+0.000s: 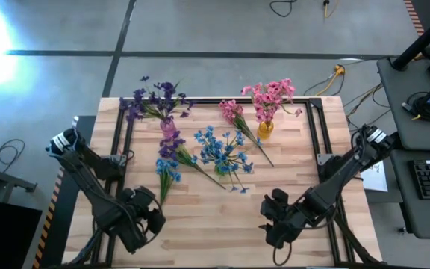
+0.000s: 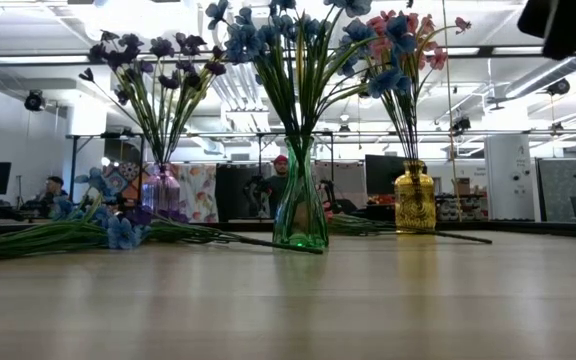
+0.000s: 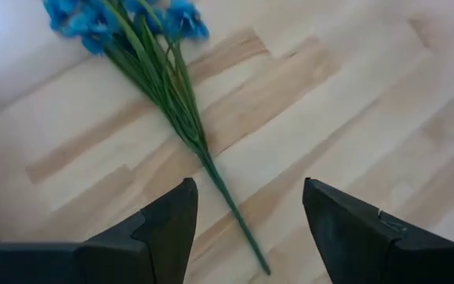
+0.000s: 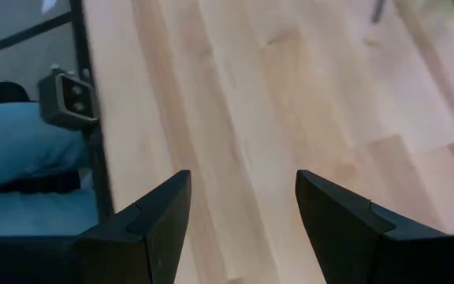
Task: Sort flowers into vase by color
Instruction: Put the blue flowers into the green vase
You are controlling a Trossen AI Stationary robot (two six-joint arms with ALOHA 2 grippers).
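Note:
Three vases stand mid-table. A purple vase (image 1: 169, 127) holds purple flowers, a green vase (image 2: 300, 212) holds blue flowers (image 1: 222, 149), and a yellow vase (image 1: 265, 128) holds pink ones. Loose sprigs lie flat on the wood: a blue sprig (image 1: 166, 173), a purple sprig (image 1: 185, 158) and a pink sprig (image 1: 237, 116). My left gripper (image 1: 154, 205) is open above the blue sprig's stem end (image 3: 227, 197), with a finger on each side and touching nothing. My right gripper (image 1: 273, 211) is open over bare wood (image 4: 243, 177) near the table's near edge.
Black rails (image 1: 313, 127) run along the table's sides. The wood between the two grippers along the near edge is bare. The right wrist view shows the table's edge, a small grey device (image 4: 69, 96) and blue fabric (image 4: 22, 158) beyond it. People sit far back in the room (image 2: 280, 180).

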